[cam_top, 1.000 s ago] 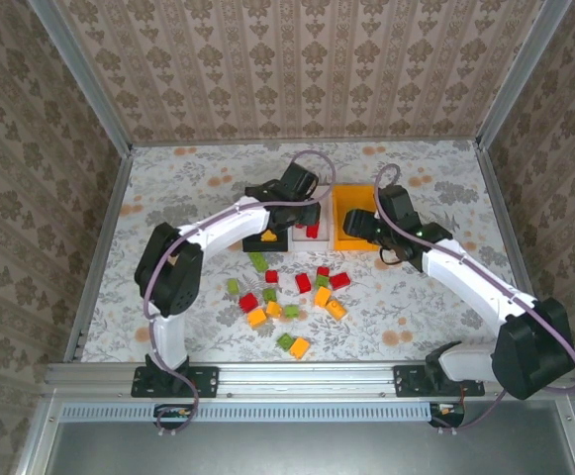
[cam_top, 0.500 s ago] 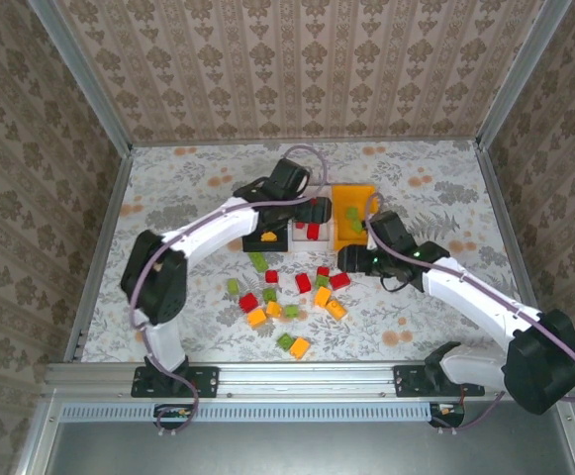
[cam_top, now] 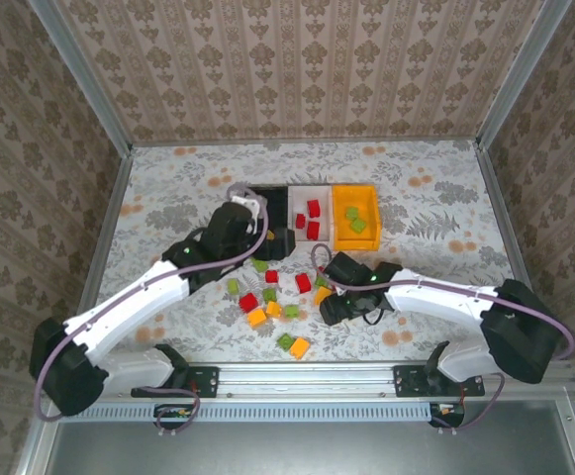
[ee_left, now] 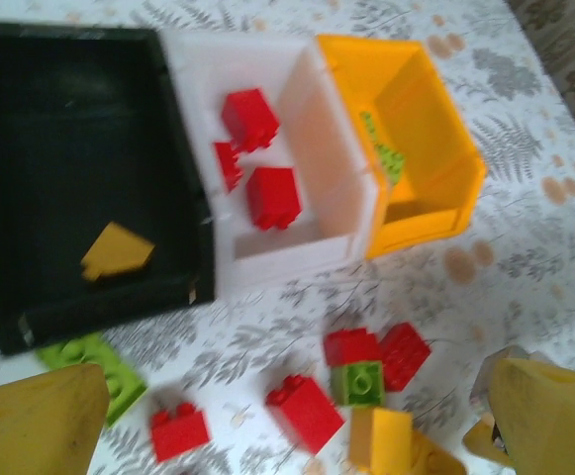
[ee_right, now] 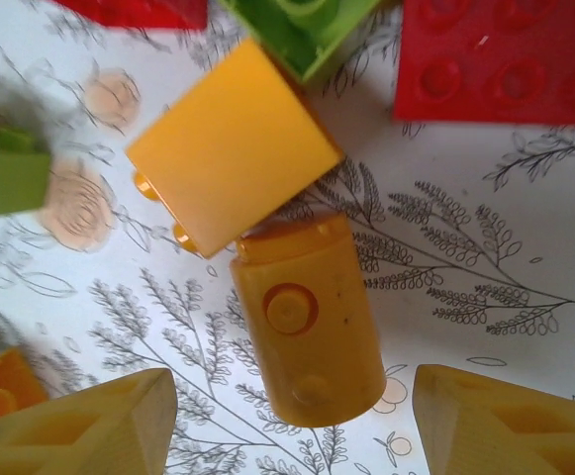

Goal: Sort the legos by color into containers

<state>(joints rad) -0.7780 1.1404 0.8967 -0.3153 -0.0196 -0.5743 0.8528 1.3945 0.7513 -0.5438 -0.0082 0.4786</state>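
The black bin (ee_left: 69,129) holds one orange-yellow brick (ee_left: 116,250). Joined to it, the white bin (ee_left: 312,242) holds three red bricks (ee_left: 270,195), and the orange-yellow bin (ee_left: 435,168) holds green bricks (ee_left: 386,158). Loose legos (cam_top: 287,287) in red, green and orange-yellow lie scattered in front of the bins. My left gripper (cam_top: 272,241) hovers open above the black bin's near edge. My right gripper (ee_right: 292,406) is low over the pile and open. Its fingers (ee_right: 79,426) straddle a rounded orange-yellow brick (ee_right: 307,317) without touching it.
The floral tablecloth (cam_top: 188,188) is walled in by patterned panels and metal posts. A metal rail (cam_top: 297,376) runs along the near edge by the arm bases. Bare cloth lies left and right of the pile.
Both arms have drawn back toward the loose pile. The left gripper moved from the white bin to the black bin's near edge; the right came down from the orange-yellow bin onto the pile.
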